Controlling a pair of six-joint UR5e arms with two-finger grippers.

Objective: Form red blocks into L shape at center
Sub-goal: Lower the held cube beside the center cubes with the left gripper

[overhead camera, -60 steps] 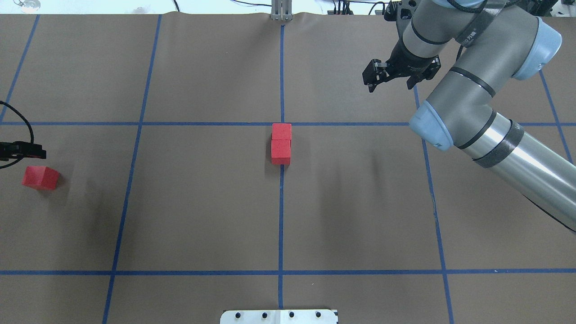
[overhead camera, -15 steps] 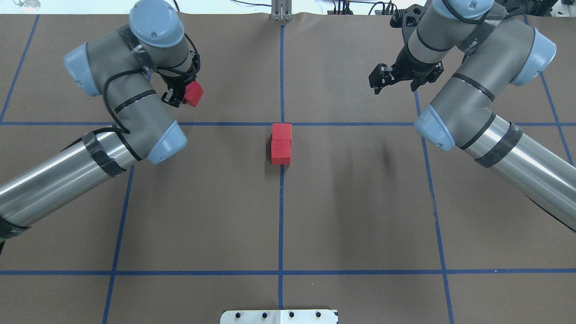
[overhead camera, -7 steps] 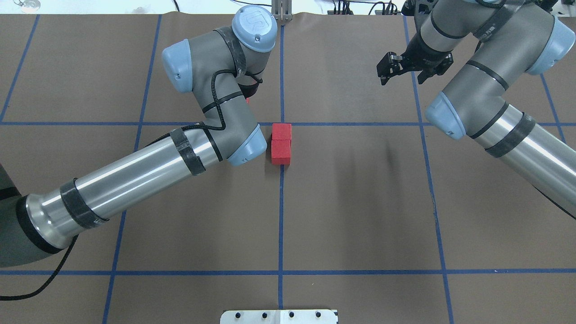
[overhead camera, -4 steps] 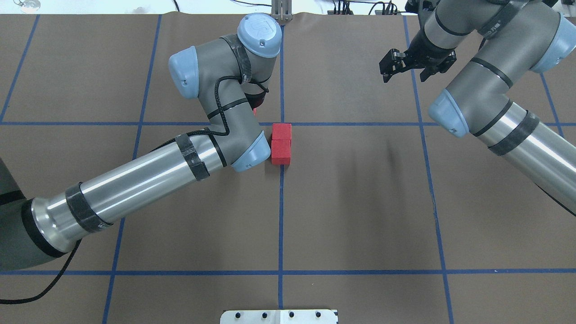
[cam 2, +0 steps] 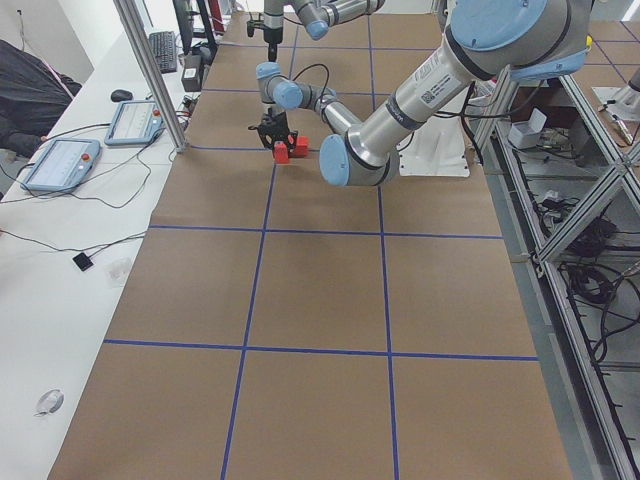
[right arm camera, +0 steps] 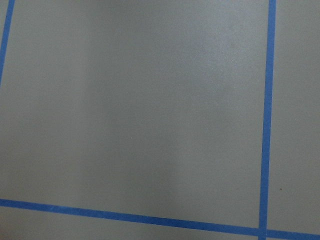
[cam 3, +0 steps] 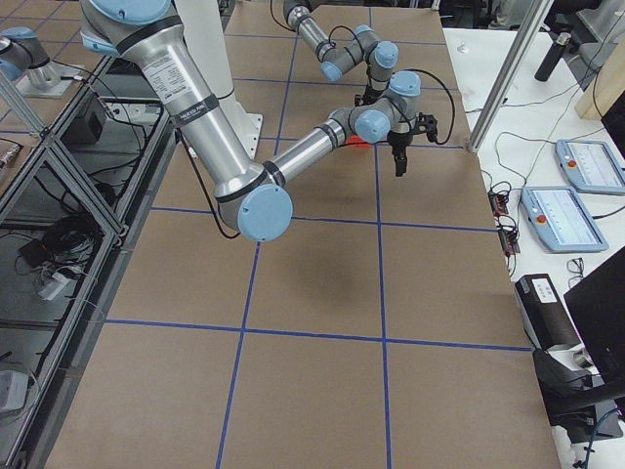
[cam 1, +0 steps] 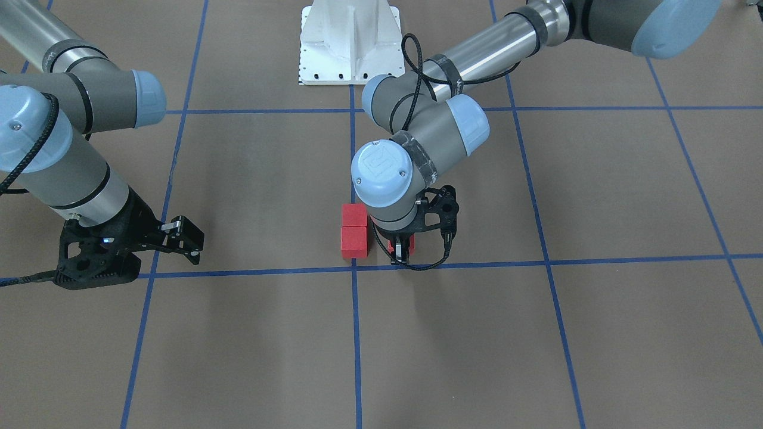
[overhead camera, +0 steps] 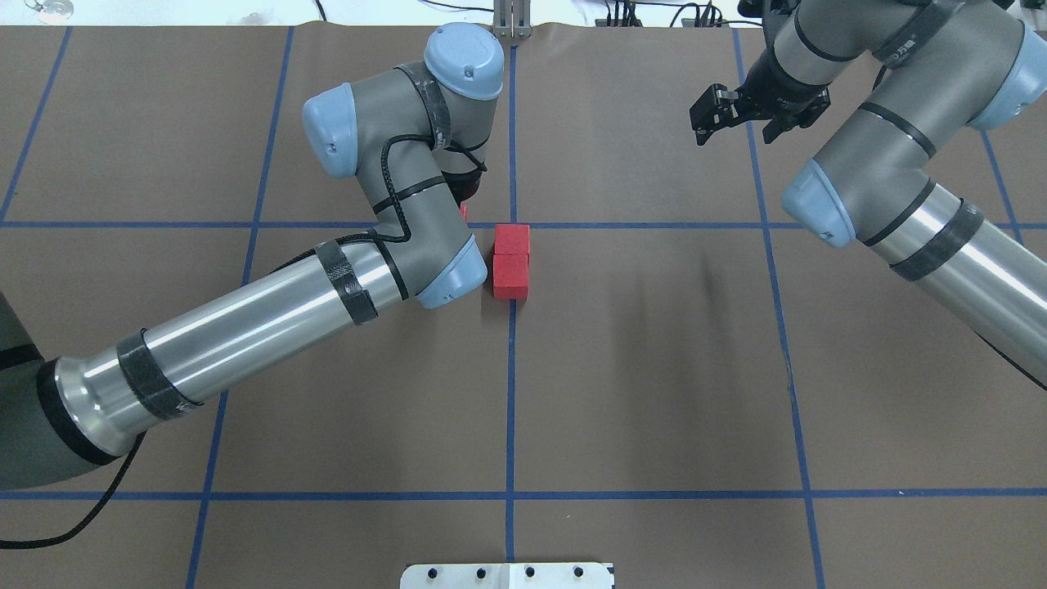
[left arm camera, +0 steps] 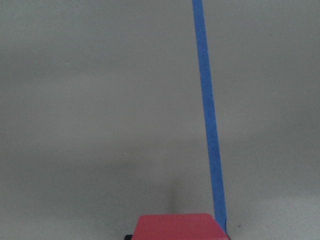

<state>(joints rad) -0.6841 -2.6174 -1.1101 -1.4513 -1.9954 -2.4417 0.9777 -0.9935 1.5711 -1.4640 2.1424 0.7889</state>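
Observation:
Two red blocks (overhead camera: 511,240) (overhead camera: 510,276) lie touching in a short column on the center grid line; they also show in the front view (cam 1: 354,214) (cam 1: 354,243). My left gripper (cam 1: 400,253) is shut on the third red block (cam 1: 393,245), low over the table, just left of the far block in the overhead view, with a small gap. My wrist hides most of the held block from overhead, where only a sliver (overhead camera: 464,211) shows. Its top shows in the left wrist view (left arm camera: 180,226). My right gripper (overhead camera: 734,131) is open and empty at the far right.
Brown paper with blue tape grid lines (overhead camera: 511,393) covers the table. The white robot base plate (overhead camera: 507,575) sits at the near edge. My left forearm (overhead camera: 245,327) lies across the left half of the table.
My left gripper took the third block from the table's left edge and carried it right, to beside the two center blocks. My right gripper drifted slightly back and right, still open.

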